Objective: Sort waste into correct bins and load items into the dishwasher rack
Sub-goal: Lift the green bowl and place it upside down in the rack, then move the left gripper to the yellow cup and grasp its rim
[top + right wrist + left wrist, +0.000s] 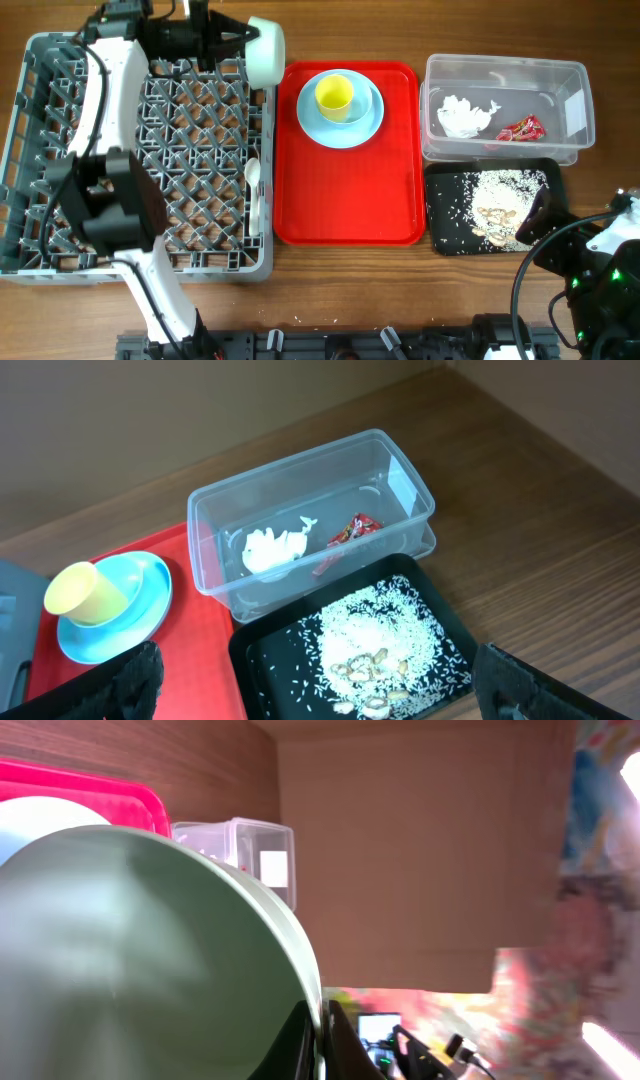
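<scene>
My left gripper (pixel 243 42) is shut on the rim of the pale blue-green bowl (pixel 266 50) and holds it tilted on its side above the far right corner of the grey dishwasher rack (pixel 200 150). In the left wrist view the bowl (pixel 140 960) fills the left side, with its rim pinched between my fingers (pixel 322 1042). The yellow cup (pixel 334 95) stands on the light blue plate (pixel 345 125). A white plastic utensil (pixel 253 190) lies at the rack's right edge. The napkin (pixel 272 548) and red wrapper (pixel 345 532) lie in the clear tub (pixel 400 480). Rice scraps (pixel 380 630) lie in the black tray (pixel 270 680). My right gripper (pixel 325 695) is open and empty.
The red serving tray (pixel 345 200) lies between the rack and the bins and bears the plate and cup. The clear tub (pixel 505 70) is at the far right, with the black tray (pixel 445 215) in front of it. My right arm (pixel 600 260) is at the front right corner.
</scene>
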`<state>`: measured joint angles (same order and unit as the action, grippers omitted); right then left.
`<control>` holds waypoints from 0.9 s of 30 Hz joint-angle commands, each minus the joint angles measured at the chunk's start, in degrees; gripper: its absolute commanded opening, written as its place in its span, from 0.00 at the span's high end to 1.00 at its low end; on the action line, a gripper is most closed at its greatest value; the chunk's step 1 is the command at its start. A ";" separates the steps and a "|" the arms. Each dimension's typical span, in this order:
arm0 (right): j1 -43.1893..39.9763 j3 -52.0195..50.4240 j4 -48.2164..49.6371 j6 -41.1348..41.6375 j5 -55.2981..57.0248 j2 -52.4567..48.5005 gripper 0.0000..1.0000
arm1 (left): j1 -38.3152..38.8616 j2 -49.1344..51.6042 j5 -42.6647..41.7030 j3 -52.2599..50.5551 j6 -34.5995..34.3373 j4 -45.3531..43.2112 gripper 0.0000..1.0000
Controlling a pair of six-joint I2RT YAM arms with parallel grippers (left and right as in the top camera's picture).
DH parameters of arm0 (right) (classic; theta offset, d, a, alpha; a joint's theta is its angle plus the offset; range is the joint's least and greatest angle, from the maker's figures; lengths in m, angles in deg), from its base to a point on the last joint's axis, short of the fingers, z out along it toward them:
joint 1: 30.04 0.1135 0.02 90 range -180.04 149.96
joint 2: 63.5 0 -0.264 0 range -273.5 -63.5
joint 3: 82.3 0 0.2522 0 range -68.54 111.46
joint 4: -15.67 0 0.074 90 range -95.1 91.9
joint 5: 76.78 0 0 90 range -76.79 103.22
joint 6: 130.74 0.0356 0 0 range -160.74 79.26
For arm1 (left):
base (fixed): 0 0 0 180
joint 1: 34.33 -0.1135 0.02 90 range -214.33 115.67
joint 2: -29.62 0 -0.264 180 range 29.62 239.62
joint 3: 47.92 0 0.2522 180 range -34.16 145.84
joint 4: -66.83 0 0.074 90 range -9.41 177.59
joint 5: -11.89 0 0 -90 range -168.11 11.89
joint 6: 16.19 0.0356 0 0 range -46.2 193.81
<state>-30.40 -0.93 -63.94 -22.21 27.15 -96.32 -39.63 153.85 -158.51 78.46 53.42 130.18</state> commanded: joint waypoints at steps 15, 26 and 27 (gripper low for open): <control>0.07 -0.13 0.17 -0.35 -0.28 0.13 0.00 | -13.86 7.08 21.55 -2.03 4.85 10.36 0.00; 0.07 -0.13 0.17 -0.37 -0.28 0.13 0.00 | 6.97 -25.75 63.67 -1.88 4.33 12.59 0.00; 0.07 -0.13 0.17 -0.35 -0.28 0.13 0.00 | 11.52 -25.99 65.61 -1.88 4.33 11.52 0.00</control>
<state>-30.42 -0.91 -63.87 -22.21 27.15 -96.32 -40.59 130.07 -110.21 76.39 57.60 142.70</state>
